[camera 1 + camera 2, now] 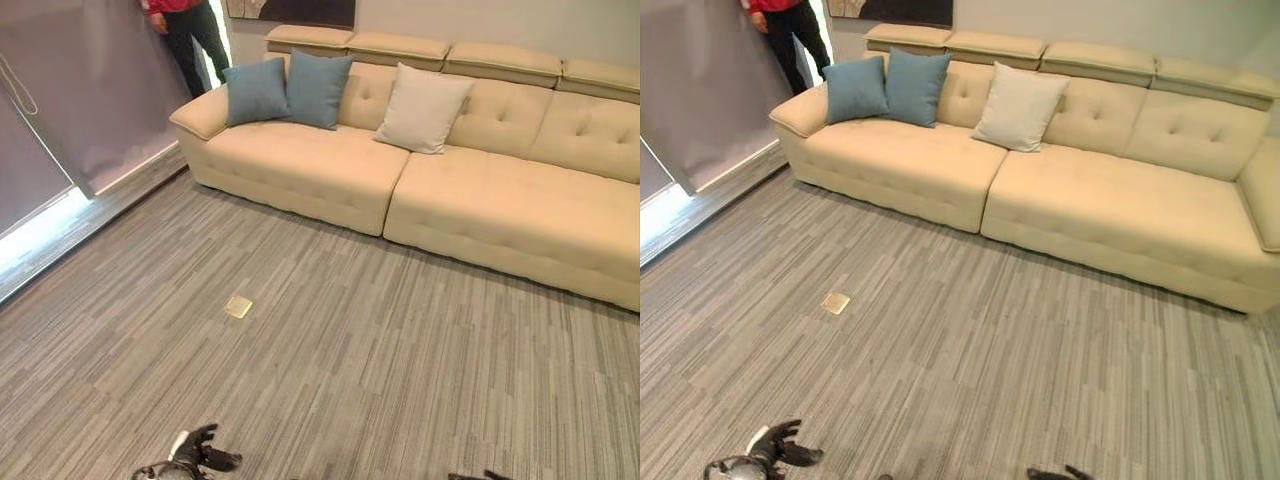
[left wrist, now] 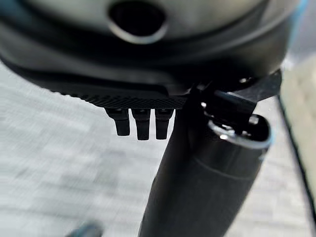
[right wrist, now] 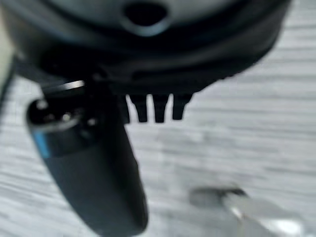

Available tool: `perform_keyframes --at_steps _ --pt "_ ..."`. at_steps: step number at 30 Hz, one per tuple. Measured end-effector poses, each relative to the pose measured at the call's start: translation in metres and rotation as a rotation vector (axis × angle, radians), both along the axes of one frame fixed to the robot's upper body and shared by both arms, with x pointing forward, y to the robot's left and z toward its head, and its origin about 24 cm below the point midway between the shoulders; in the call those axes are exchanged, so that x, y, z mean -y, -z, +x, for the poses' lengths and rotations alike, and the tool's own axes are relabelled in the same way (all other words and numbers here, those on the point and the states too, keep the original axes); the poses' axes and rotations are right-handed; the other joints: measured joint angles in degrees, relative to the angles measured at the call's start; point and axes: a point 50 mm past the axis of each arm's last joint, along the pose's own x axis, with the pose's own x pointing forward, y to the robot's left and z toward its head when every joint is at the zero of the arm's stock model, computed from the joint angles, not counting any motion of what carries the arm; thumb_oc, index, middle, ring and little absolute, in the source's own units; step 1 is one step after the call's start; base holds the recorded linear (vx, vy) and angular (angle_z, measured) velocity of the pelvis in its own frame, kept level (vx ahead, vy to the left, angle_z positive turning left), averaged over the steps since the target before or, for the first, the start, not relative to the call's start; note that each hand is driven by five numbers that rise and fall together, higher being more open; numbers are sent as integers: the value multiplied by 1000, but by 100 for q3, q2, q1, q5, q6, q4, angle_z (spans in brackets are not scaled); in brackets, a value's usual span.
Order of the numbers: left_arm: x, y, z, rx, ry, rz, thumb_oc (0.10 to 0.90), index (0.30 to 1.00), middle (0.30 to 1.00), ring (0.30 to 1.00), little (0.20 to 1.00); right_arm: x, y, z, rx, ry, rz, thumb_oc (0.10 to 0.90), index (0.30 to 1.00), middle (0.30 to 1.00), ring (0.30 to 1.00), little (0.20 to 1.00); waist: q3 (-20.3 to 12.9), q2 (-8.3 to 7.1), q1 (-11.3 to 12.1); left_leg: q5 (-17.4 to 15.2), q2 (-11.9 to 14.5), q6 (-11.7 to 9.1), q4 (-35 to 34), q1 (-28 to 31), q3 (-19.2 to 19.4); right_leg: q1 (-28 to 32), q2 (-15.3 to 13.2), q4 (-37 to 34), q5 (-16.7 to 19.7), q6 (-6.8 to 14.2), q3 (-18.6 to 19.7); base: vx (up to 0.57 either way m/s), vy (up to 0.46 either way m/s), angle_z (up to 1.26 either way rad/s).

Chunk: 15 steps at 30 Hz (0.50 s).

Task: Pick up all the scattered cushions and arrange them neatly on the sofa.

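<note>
A long beige sofa stands across the far side of the room. Two blue cushions lean upright against its back at the left end, by the armrest. A cream cushion leans beside them, nearer the middle. My left hand hangs low over the carpet at the front, far from the sofa; its fingers are straight and hold nothing. My right hand just peeks in at the front edge, its fingers also straight and empty.
Grey striped carpet stretches between me and the sofa, with a small brass floor plate set in it. A person in a red top stands by the sofa's left end. A grey blind covers the left wall.
</note>
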Motion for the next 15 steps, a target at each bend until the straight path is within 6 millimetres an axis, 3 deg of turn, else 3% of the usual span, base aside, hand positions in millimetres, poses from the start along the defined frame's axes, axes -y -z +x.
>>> perform_keyframes --at_steps 5,9,15 --pt "10 8 -23 -58 -27 -28 800 900 900 900 900 -10 4 -6 -24 -60 16 800 900 900 900 900 -35 61 30 -2 -1 3 1 -8 5 -11 1 0 9 -11 16 11 -15 0" --pt "20 13 -32 -80 -69 -63 800 900 900 900 900 -27 7 2 -26 -179 26 800 900 900 900 900 -75 62 65 -7 7 5 4 -86 -9 -76 9 8 -11 -15 -11 44 -81 4" --pt "26 11 -19 -59 -9 -62 800 900 900 900 900 -51 8 23 30 -308 61 800 900 900 900 900 46 -15 57 -36 37 14 287 -451 -155 -370 -2 278 -32 -88 -109 19 -97 10"
